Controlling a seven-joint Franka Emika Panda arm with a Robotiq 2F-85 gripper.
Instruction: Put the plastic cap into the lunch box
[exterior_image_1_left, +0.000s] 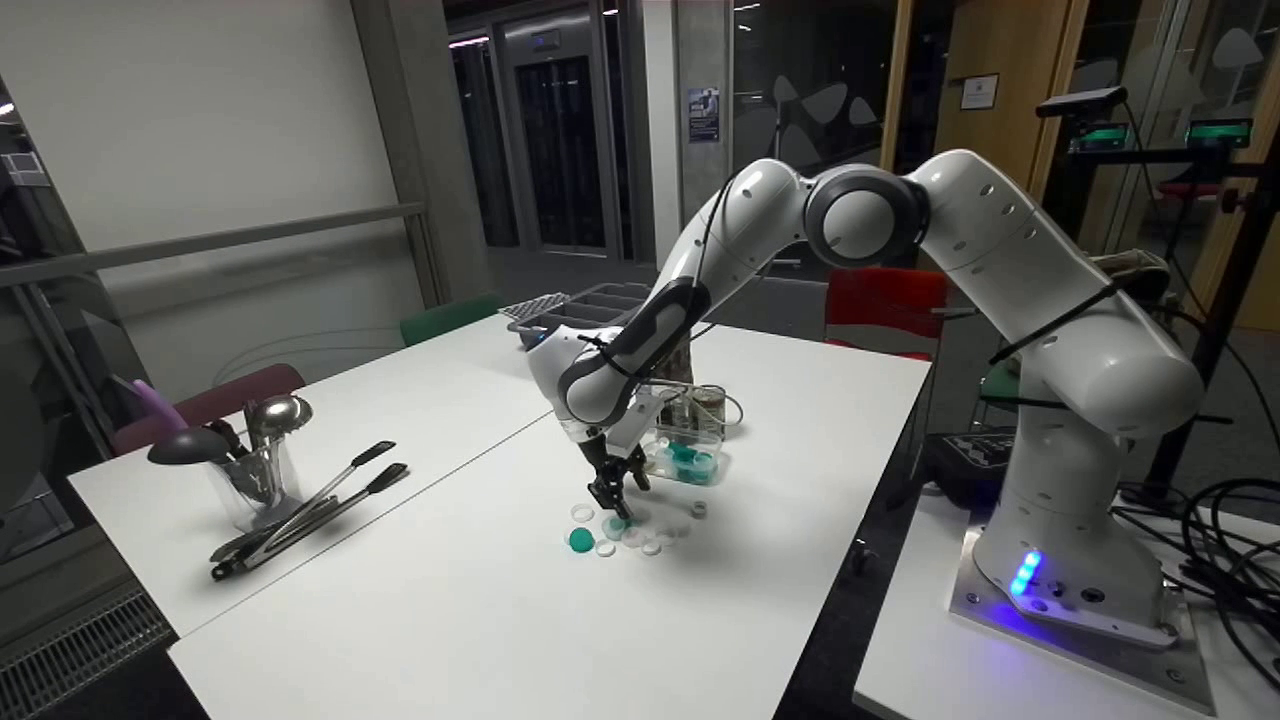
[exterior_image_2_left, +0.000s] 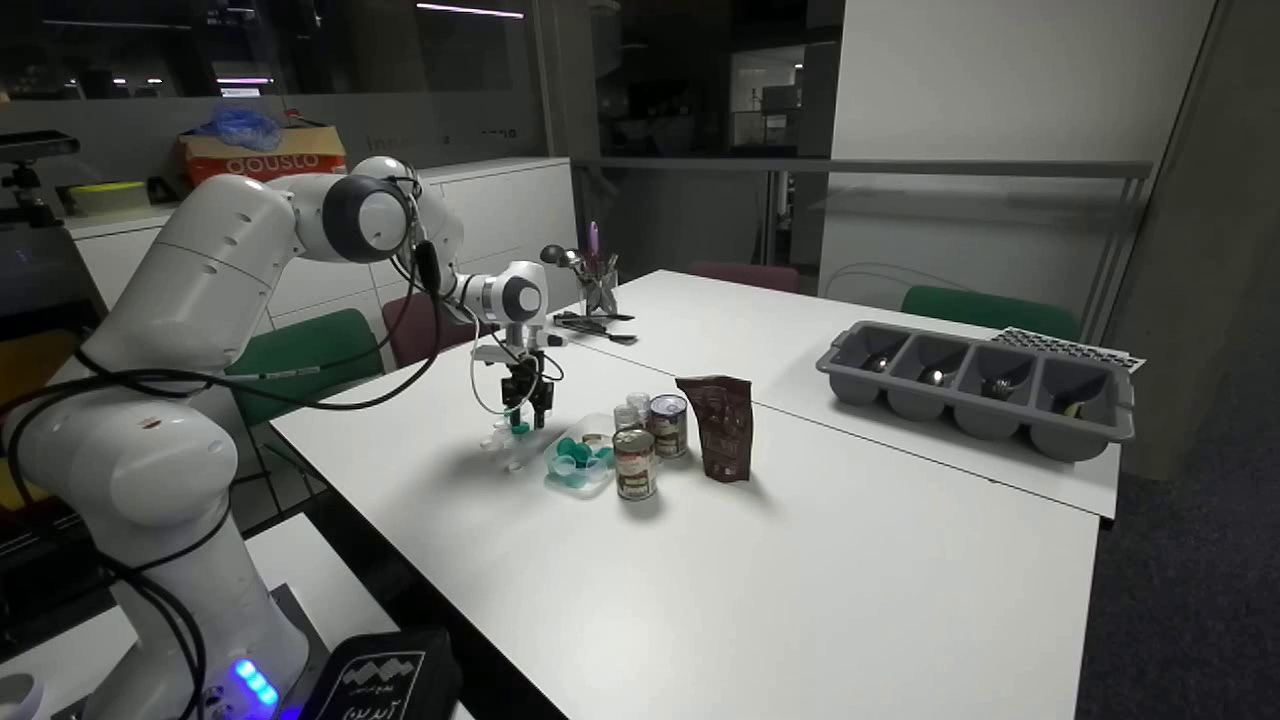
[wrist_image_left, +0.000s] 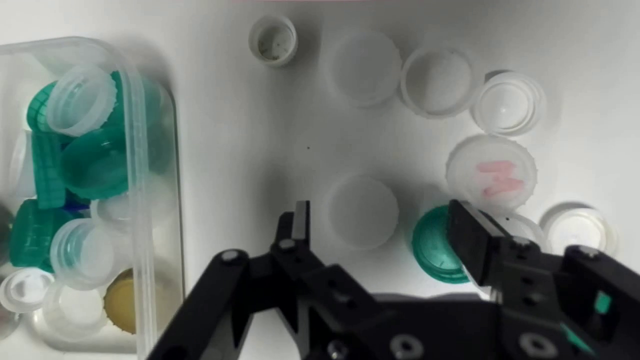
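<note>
The lunch box (wrist_image_left: 144, 280) holds green, clear and white caps (wrist_image_left: 95, 162); the fingers (wrist_image_left: 470, 240) stand spread over loose caps (wrist_image_left: 362, 212); the far grey tray (exterior_image_2_left: 915, 402) holds cutlery (exterior_image_2_left: 998, 387).

The white table (exterior_image_2_left: 850, 600) bears caps (wrist_image_left: 492, 172), lunch box (wrist_image_left: 140, 225), cans (exterior_image_2_left: 636, 466) — and pouch (exterior_image_2_left: 727, 435).

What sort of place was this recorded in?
Most likely an office or lab meeting area: a patterned glass partition, a wall poster and a large white table suggest it.
</note>
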